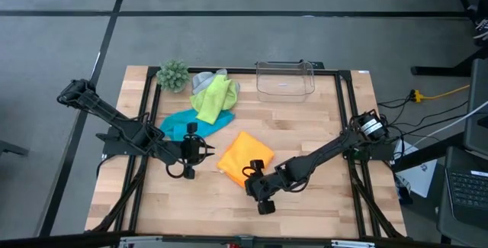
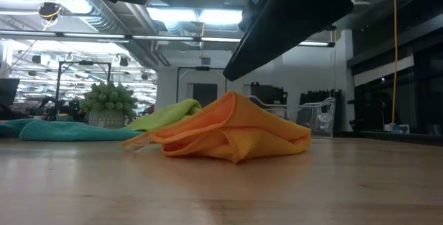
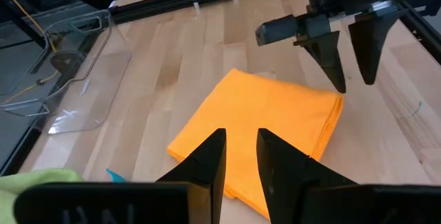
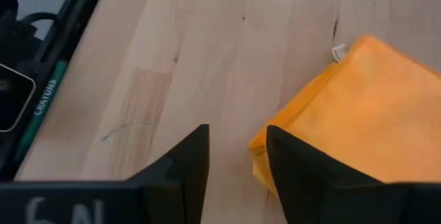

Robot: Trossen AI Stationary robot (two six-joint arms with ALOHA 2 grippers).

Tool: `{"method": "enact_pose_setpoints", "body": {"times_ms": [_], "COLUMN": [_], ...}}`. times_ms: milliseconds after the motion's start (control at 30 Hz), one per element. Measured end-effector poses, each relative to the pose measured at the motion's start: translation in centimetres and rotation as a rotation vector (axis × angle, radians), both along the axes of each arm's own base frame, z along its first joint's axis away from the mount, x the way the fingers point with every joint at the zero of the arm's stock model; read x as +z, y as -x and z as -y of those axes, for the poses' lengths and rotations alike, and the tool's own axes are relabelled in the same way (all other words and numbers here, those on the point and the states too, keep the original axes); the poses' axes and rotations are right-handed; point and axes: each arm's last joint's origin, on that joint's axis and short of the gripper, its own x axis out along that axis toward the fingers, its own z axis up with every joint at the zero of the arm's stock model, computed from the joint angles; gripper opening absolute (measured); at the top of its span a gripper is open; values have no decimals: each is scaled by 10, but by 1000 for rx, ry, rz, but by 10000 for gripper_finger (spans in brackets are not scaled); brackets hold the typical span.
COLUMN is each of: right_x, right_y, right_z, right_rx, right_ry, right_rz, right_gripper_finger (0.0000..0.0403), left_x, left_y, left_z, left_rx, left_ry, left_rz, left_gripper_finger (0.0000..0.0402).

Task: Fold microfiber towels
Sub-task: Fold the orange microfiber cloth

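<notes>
The orange towel (image 1: 244, 156) lies folded on the wooden table (image 1: 320, 202) near its middle, several layers stacked at its edge (image 4: 275, 148); in the low view the orange towel (image 2: 235, 131) humps up a little. My left gripper (image 3: 240, 156) hovers part open just left of the towel, nothing between its fingers. My right gripper (image 4: 238, 169) stands open at the towel's near right corner; one finger (image 3: 332, 62) hangs just over that edge, and whether it touches I cannot tell. The turquoise towel (image 1: 183, 124), lime green towel (image 1: 213, 99) and grey towel (image 1: 204, 80) lie heaped at the far left.
A small green plant (image 1: 173, 74) stands at the far left corner and a clear plastic box (image 1: 284, 80) at the far middle. Black frame rails (image 1: 152, 111) run along the table's left and right sides. Bare wood lies along the near edge.
</notes>
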Motion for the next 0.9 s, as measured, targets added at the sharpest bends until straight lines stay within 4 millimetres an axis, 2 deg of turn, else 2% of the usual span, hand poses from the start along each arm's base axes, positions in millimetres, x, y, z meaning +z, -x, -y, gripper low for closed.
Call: {"method": "enact_pose_setpoints", "body": {"times_ms": [100, 233, 300, 367, 467, 600, 900], "right_x": [8, 13, 1, -19, -46, -69, -88], "right_y": [-2, -4, -6, -7, -9, -5, 9], "right_z": [4, 14, 21, 24, 24, 25, 34], "right_rx": [-76, -365, -418, -402, -377, -354, -426], "right_ry": [62, 221, 200, 112, 31, 33, -24], "right_rz": [50, 176, 165, 111, 125, 162, 214], "right_gripper_finger": [158, 156, 153, 149, 144, 136, 123], "left_x": [0, 0, 0, 0, 0, 0, 0], "left_y": [0, 0, 0, 0, 0, 0, 0], "left_z": [0, 0, 0, 0, 0, 0, 0], "left_rx": [0, 0, 0, 0, 1, 1, 1], "left_ry": [0, 0, 0, 1, 3, 4, 3], "left_rz": [0, 0, 0, 2, 3, 3, 1], "left_gripper_finger": [74, 74, 74, 74, 74, 74, 74]}}
